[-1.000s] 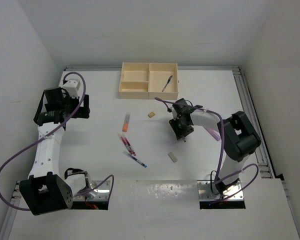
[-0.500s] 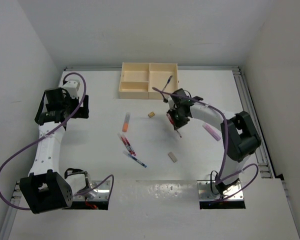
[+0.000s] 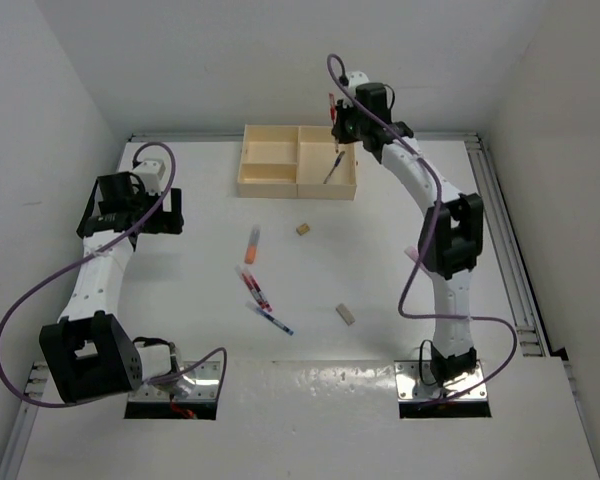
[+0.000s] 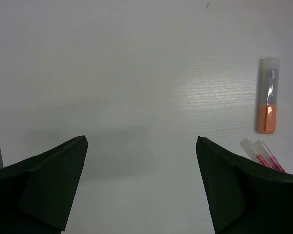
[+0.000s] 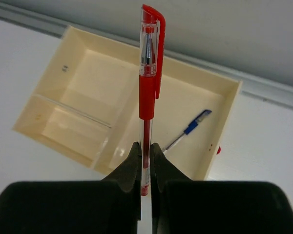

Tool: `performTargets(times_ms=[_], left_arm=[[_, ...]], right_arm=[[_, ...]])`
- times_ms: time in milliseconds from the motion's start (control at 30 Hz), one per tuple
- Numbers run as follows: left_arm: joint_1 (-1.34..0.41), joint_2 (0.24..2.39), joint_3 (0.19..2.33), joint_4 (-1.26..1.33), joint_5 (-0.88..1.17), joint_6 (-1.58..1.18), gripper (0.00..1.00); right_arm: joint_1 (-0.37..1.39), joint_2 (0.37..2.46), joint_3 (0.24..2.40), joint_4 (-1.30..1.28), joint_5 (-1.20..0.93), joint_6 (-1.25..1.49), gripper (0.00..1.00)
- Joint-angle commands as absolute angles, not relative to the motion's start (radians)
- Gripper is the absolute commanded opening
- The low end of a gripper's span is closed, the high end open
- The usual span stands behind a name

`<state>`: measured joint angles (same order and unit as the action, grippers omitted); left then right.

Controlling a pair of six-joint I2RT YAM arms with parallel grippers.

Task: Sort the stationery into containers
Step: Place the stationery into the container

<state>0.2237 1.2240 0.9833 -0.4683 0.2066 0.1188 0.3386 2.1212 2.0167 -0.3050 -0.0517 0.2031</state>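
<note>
Stationery from above: red pen (image 3: pixel 332 102) pinched in right gripper (image 3: pixel 342 128), raised near far edge of bench (image 3: pixel 380 330), by far right corner of cream tray (image 3: pixel 270 190). Tray against far edge, about midway along it. Blue pen (image 3: pixel 334 168) lying slantwise in large right-hand compartment; both small left-hand compartments bare. On open bench, well short of tray: orange marker (image 3: pixel 252 245) with clear cap toward far edge, two red pens (image 3: pixel 254 288) side by side just nearer, one more loose pen (image 3: pixel 272 320) nearer again and angled toward right edge. Tan block (image 3: pixel 303 229) just in front of tray, apart from the pens. Eraser (image 3: pixel 346 314) alone toward near edge, right of loose pen. Left gripper (image 3: pixel 172 213) spread wide near left edge, holding nothing, well apart from marker.

Left wrist view: left gripper (image 4: pixel 140 141) with dark fingers far apart, only bare bench (image 4: pixel 112 58) between them. Orange marker (image 4: pixel 267 95) beyond right finger, not touched. Ends of two red pens (image 4: pixel 261 153) just beside that finger.

Right wrist view: right gripper (image 5: pixel 145 146) pressed together on clear lower barrel of red pen (image 5: pixel 147 97), capped end pointing away from fingers. Tray (image 5: pixel 78 34) below, blue pen (image 5: pixel 188 129) resting in its large compartment.
</note>
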Motion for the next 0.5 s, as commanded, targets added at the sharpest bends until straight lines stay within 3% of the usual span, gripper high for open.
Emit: performTargets(times_ms=[0,367,433,467], left_arm=[[0.230,1.220,1.009,-0.414,0.222,0.110,1.00],[0.225,1.223,0.982,-0.388,0.244,0.106,1.00],[0.225,1.212,0.976,-0.396,0.253,0.127,1.00],[0.225,1.203,0.965,-0.393,0.293,0.139,1.00]], right_arm=[[0.316,2.221,1.987,-0.229,-0.044,0.247,0.00],[0.302,2.407,2.023,-0.094,-0.012,0.284,0.01],[0.302,2.407,2.011,-0.115,-0.009,0.302,0.14],[0.302,2.402,2.006,-0.120,-0.005,0.304,0.33]])
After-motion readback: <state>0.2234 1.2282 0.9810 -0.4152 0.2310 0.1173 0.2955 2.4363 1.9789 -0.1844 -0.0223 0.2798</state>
